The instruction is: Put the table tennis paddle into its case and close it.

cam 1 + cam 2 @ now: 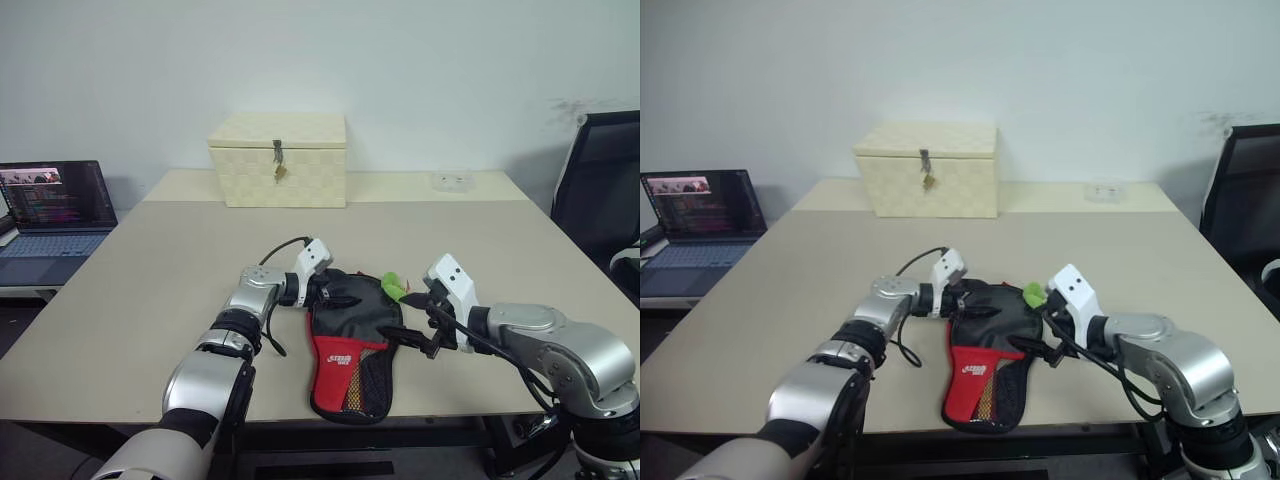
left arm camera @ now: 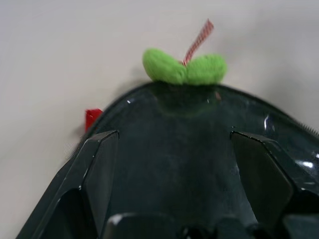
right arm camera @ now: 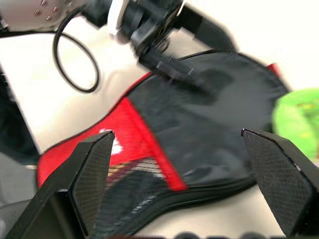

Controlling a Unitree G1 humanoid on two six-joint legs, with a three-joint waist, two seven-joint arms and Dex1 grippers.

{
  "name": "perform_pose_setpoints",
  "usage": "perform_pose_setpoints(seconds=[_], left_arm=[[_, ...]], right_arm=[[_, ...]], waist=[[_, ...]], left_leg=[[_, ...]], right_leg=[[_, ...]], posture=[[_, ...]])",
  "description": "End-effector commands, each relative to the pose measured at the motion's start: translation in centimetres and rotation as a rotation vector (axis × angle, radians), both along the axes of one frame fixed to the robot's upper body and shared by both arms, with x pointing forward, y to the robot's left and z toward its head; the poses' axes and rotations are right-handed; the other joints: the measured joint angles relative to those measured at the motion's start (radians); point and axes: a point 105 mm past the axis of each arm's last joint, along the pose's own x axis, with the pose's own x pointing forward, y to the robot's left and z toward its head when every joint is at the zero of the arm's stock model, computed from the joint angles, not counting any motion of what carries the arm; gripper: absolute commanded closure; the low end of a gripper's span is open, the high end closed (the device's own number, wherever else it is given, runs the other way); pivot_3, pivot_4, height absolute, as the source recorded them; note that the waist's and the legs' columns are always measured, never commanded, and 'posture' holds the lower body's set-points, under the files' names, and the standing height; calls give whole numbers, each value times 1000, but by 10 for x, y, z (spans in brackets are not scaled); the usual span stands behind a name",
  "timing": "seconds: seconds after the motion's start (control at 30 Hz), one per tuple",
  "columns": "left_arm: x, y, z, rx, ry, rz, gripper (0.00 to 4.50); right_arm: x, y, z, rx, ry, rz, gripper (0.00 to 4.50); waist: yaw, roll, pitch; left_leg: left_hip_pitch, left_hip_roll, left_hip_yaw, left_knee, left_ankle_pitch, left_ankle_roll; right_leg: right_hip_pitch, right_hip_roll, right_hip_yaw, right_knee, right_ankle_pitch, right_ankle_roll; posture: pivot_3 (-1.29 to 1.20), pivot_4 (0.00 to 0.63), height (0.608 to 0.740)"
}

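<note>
The case [image 1: 352,345], a flat paddle-shaped black fabric pouch with a red logo panel and mesh lining, lies on the beige table [image 1: 150,290] near its front edge, narrow red end toward the robot, round black end away. A green ring tag [image 1: 396,289] sits at the far right rim of the round end, resting on the tabletop just beside the fabric. Whether the paddle is inside cannot be told; the handle end of the pouch shows some tan and mesh but nothing clear. Left gripper [image 1: 325,290] is at the far left edge of the case's round end, reaching in from the left; in the left wrist view its two black fingers [image 2: 99,169] stand spread apart over the black fabric with nothing pinched between them, the green tag visible beyond. Right gripper [image 1: 425,325] hovers at the right edge of the case, about mid-length; in the right wrist view its fingers [image 3: 92,174] are wide apart, framing the red panel and black face, holding nothing. That view also shows the left gripper's fingertips down at the black fabric, contact uncertain. At the back of the table stands a cream woven latched box [image 1: 278,160], well apart from the case. An open laptop [image 1: 50,215] sits on a separate surface to the left.
</note>
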Motion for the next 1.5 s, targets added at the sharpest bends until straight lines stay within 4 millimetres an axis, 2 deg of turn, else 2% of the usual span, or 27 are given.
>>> perform_pose_setpoints(seconds=[0.03, 0.27, 0.37, 0.5, 0.63, 0.8, 0.93, 1.07, 1.1, 1.3, 1.33, 1.5], left_arm=[[-2, -8, -5, 52, -55, -30, 627], [-6, -8, -22, 49, -20, -10, 627], [-6, -8, -22, 42, -15, -4, 627], [-5, -10, -19, 43, -23, -8, 627], [-5, -10, -18, 41, -27, -11, 627], [-5, -8, -20, 43, -26, -10, 627], [-5, -7, -21, 41, -24, -5, 584], [-5, -6, -22, 40, -23, 0, 584], [-6, -6, -23, 40, -22, 0, 584], [-9, -13, -24, 26, -21, -20, 584], [-10, -16, -24, 17, -21, -35, 584], [-17, -25, -24, 8, -12, -96, 584]], right_arm=[[15, -10, 10, -11, -85, -90, 0], [30, -9, 1, -26, -116, -174, 0], [38, -6, -4, -28, -120, -204, 0], [61, 2, -20, -17, -108, -265, 0], [80, 0, -26, 11, -104, -337, 0], [94, -3, -33, 20, -88, -388, 0], [102, -14, -35, 16, -83, -451, 859], [103, -24, -37, 2, -78, -475, 2122], [103, -26, -37, -1, -78, -478, 2587], [102, -43, -32, -14, -86, -503, 4327], [101, -46, -31, -16, -86, -510, 4486], [98, -55, -27, 1, -67, -536, 4486]], waist=[[2, 0, 0], [1, 0, 0], [2, 0, 0], [0, 0, 0], [3, 0, 0], [4, 0, 0], [4, 0, 0], [4, 1, 0], [4, 1, 0], [17, 1, 0], [21, 1, 0], [25, 1, 0]], left_leg=[[0, 0, 0, 0, 0, 0], [0, 0, 0, 0, 0, 0], [0, 0, 0, 0, 0, 0], [1, 0, 1, 1, 0, 0], [1, 0, 1, 0, 0, 0], [1, 0, 2, 0, 0, 0], [1, 0, 1, 0, 0, 0], [1, 1, 1, 0, 0, 0], [1, 1, 1, 0, 0, 0], [1, 0, 1, 1, 0, 0], [1, 0, 1, 1, 0, 0], [0, 0, 0, 1, 0, 0]], right_leg=[[0, 0, 0, 0, 0, 0], [0, 0, 0, 0, 0, -1], [0, 0, 0, 0, 0, 0], [0, 0, 1, 1, 1, 0], [1, 0, 0, 1, 1, -1], [0, -1, 1, 1, 2, -2], [0, -1, 1, 1, 2, -2], [0, -1, 1, 1, 2, -2], [0, -1, 1, 1, 2, -2], [1, -1, 1, 2, 2, -2], [1, -2, 0, 2, 2, -2], [1, -5, -1, 0, 2, 0]], posture=[[0, 150, 740], [0, 150, 740], [0, 150, 740], [0, 150, 740], [0, 150, 740], [0, 150, 740], [0, 150, 740], [0, 150, 740], [0, 150, 740], [0, 150, 740], [0, 150, 740], [0, 150, 740]])
